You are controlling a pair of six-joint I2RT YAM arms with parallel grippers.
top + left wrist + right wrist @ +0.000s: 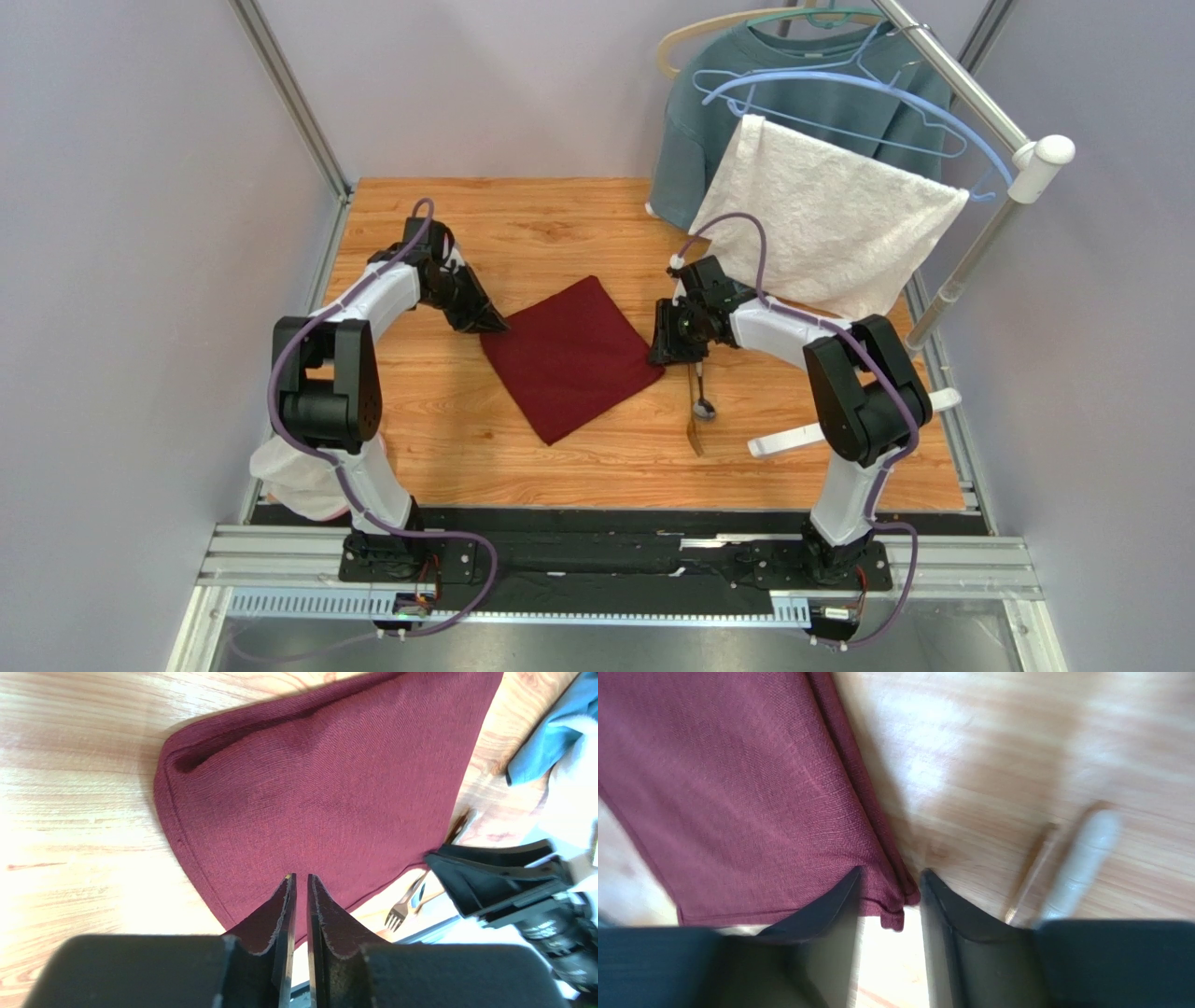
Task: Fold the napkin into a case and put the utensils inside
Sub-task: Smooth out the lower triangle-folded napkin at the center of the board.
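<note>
The maroon napkin (568, 357) lies folded flat as a tilted oblong in the middle of the wooden table. My left gripper (494, 326) sits at its left corner; in the left wrist view (300, 878) the jaws stand almost together just over the cloth (316, 791), with nothing seen between them. My right gripper (657, 350) is open at the napkin's right corner, which lies between the jaws (890, 875). The silver spoon (703, 406) and the golden-brown fork (694, 438) lie just right of the napkin, below the right gripper. The fork's tines (399, 914) show in the left wrist view.
A white textured towel (828, 217) and a grey-blue sweatshirt (730, 112) hang on a rail (968, 70) at the back right. A white bar (786, 443) lies at the right front. A white cloth (298, 479) hangs at the left arm's base.
</note>
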